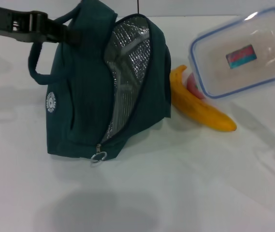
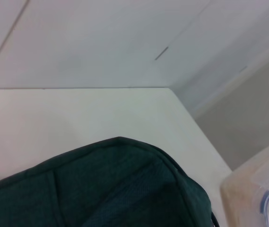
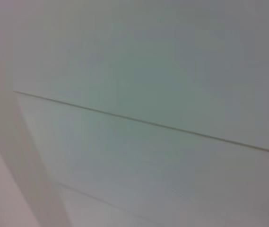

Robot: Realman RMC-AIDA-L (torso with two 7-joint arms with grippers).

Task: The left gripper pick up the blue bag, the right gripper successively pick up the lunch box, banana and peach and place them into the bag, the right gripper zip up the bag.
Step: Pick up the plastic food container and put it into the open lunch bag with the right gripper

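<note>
The blue bag [image 1: 84, 92] stands on the white table, its flap open and the silver lining showing. My left gripper [image 1: 48, 26] reaches in from the upper left and is shut on the bag's fabric. The bag's top also shows in the left wrist view [image 2: 101, 189]. The clear lunch box [image 1: 243, 53] with a blue rim hangs in the air to the right of the bag, above the fruit; its corner shows in the left wrist view [image 2: 252, 194]. My right gripper is out of view. The banana [image 1: 200, 108] lies right of the bag. The peach [image 1: 193, 84] is mostly hidden behind the lunch box.
The bag's zipper pull ring [image 1: 98, 157] hangs at its lower front corner. A handle loop [image 1: 36, 67] droops on the bag's left side. The white table [image 1: 176, 193] stretches in front. The right wrist view shows only a pale wall.
</note>
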